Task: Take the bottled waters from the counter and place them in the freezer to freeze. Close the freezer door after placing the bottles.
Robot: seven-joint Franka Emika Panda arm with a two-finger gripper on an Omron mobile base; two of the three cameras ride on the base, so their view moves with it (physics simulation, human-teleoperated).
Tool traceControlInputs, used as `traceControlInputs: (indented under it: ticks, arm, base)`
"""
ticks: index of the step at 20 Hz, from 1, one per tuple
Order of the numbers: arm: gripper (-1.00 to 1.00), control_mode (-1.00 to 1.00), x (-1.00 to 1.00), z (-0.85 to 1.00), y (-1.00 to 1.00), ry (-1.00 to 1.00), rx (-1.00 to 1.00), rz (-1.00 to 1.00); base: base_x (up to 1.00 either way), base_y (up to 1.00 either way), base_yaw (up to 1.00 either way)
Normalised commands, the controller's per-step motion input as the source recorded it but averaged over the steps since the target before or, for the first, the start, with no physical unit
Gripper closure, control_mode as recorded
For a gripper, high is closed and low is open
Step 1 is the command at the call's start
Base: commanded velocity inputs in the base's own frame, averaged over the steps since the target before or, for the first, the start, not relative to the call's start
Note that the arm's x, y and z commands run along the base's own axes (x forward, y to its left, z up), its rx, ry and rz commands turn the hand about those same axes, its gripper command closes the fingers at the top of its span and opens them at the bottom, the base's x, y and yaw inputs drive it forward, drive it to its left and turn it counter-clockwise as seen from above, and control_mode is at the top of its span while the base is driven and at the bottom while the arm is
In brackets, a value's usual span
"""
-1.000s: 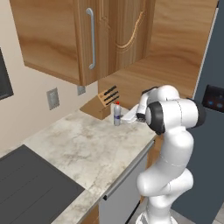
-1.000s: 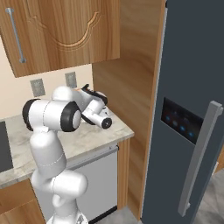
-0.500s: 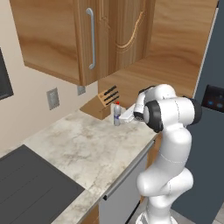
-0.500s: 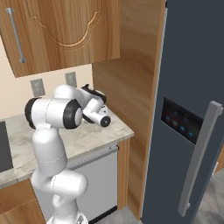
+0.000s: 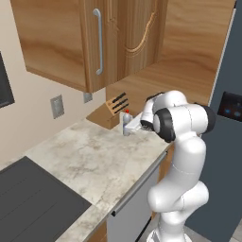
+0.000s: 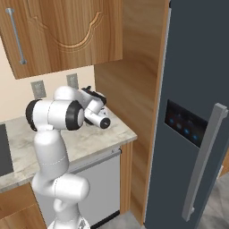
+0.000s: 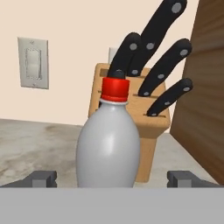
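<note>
The end effector [image 7: 111,178] is spread wide and grasps nothing: in the hand view its two dark fingertips [image 7: 42,178] rise low on either side of the red-capped bottle [image 7: 109,144], with clear gaps between each tip and the bottle's pale rounded body. That bottle stands upright on the counter [image 7: 26,140], its red cap level with the lower handles of the knife block [image 7: 151,118], which sits just behind it and slightly to the right in that view, four black knife handles slanting up out of the wooden block. A pale wall switch [image 7: 33,63] is fixed on the beige wall to the left, and a wooden side panel [image 7: 205,96] closes off the right edge. In the left base view the same bottle [image 5: 126,123] stands at the far end of the beige marbled counter [image 5: 90,165], just in front of the knife block [image 5: 109,113], and the white arm reaches forward so that its hand is level with the bottle and close beside it. A black cooktop [image 5: 33,203] takes up the near left part of the counter, and wooden wall cabinets [image 5: 85,38] hang above. In the right base view the arm bends over the counter [image 6: 96,138] toward the corner, while the freezer door [image 6: 197,112], a tall dark grey panel with a long grey handle [image 6: 203,165] and a small dark panel with blue lights, stands open on the right, well apart from the bottle.
</note>
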Motion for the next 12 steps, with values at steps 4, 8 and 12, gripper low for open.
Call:
traceControlInputs:
  ticks: [4, 8, 12]
  arm:
    - [-1.0, -1.0, 0.07, -0.03, 0.03, 0.0, 0.0, 0.0]
    - [-1.0, -1.0, 0.03, -0.03, 0.03, 0.0, 0.0, 0.0]
    - [-1.0, -1.0, 0.0, -0.03, 0.06, 0.0, 0.0, 0.0]
  base:
    - [0.0, 0.0, 0.0]
    - [0.0, 0.0, 0.0]
    - [0.0, 0.0, 0.0]
